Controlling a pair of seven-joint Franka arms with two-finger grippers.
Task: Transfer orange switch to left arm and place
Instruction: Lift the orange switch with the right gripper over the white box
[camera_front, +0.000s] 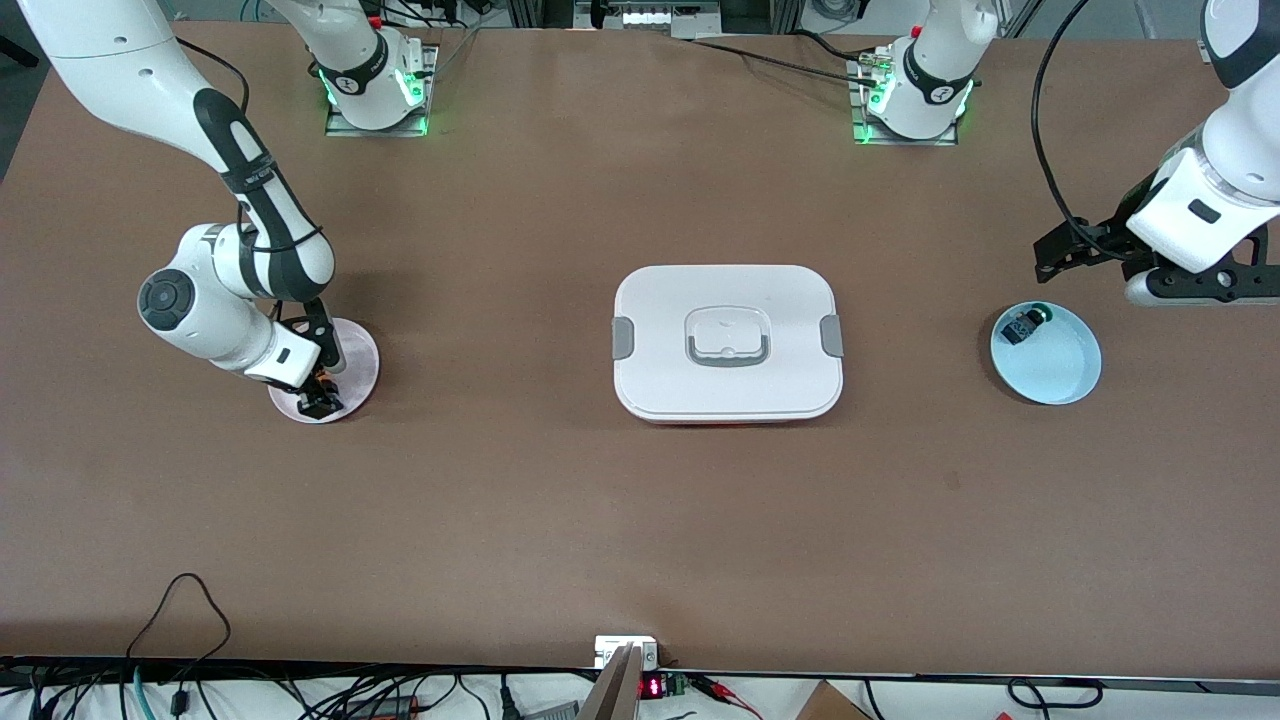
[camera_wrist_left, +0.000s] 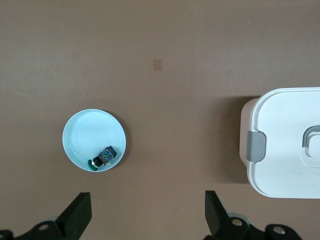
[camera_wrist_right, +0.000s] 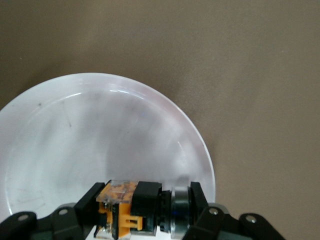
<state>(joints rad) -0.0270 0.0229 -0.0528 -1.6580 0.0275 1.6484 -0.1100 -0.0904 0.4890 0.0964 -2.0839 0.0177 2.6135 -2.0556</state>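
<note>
White box sits mid-table. Toward the right arm's end from it, the right gripper is clamped on the orange switch on a pink plate. Toward the left arm's end from the box, the left gripper hangs open near a blue plate holding a green switch.

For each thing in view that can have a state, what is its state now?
right gripper: shut on the orange switch, down on the pink plate.
left gripper: open, holding nothing, over the table beside the blue plate; this arm waits.
box: lid on, side clips closed.
green-capped switch: lying in the blue plate.
</note>
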